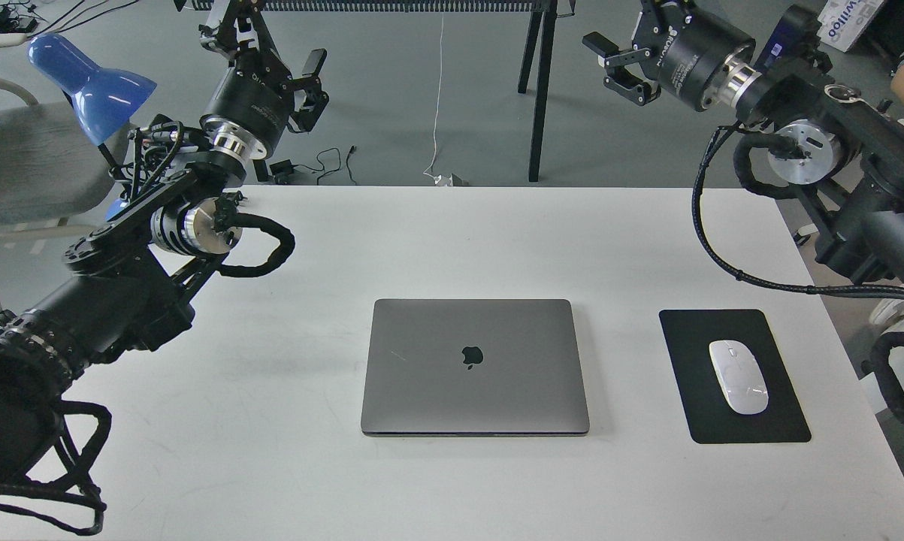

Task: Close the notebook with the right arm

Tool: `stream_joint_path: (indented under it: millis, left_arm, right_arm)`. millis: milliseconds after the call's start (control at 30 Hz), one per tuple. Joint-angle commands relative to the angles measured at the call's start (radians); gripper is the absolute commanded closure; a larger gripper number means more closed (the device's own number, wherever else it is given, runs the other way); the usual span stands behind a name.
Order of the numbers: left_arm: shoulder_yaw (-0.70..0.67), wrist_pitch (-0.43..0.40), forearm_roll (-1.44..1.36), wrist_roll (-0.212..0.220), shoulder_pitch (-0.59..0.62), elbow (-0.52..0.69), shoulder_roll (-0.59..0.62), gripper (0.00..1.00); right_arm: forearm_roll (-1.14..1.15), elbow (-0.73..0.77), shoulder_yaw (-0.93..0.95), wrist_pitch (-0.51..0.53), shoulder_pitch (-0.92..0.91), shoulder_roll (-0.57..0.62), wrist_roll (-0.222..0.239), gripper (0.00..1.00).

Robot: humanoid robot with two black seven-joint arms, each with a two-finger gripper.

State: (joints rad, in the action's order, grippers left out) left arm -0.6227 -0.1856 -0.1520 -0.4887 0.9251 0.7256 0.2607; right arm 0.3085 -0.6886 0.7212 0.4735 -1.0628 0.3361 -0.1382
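The notebook (474,367) lies shut and flat on the white table (452,240), lid up, with the dark apple logo showing. My right arm (797,135) is raised at the top right, well clear of the notebook. Its gripper (618,66) hangs beyond the table's far edge, with its fingers apart and nothing between them. My left arm (121,285) is folded at the left beside the blue lamp. Its gripper (312,84) is held high past the table's far left corner, open and empty.
A black mouse pad (733,376) with a white mouse (738,386) lies right of the notebook. A blue lamp (91,75) and a grey chair (31,161) stand at the far left. Black table legs (538,83) and cables are on the floor behind.
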Motion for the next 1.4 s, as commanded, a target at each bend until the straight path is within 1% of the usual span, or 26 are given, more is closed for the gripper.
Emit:
stream_joint_path:
  millis: [0,233,333,633,1200,1367]
  left_arm:
    - [0.000,0.000,0.000,0.000,0.000,0.000,0.002,0.00]
    - [0.000,0.000,0.000,0.000,0.000,0.000,0.002,0.00]
    - [0.000,0.000,0.000,0.000,0.000,0.000,0.000,0.00]
    - [0.000,0.000,0.000,0.000,0.000,0.000,0.002,0.00]
    - [0.000,0.000,-0.001,0.000,0.000,0.000,0.000,0.00]
    - [-0.002,0.001,0.000,0.000,0.000,0.000,0.000,0.00]
  right_arm:
    - [-0.094,0.000,0.038,0.015,0.052,0.000,-0.009,0.00]
    - [-0.115,0.003,0.096,0.015,0.167,-0.006,-0.044,0.00]
    - [-0.114,0.004,0.093,0.015,0.193,-0.025,-0.049,0.00]
    - [-0.108,0.000,0.080,0.015,0.146,-0.022,-0.047,0.00]
    - [-0.100,0.004,0.066,0.015,0.129,-0.043,-0.049,0.00]
    - [-0.103,0.001,0.080,-0.036,0.141,-0.077,-0.050,0.00]
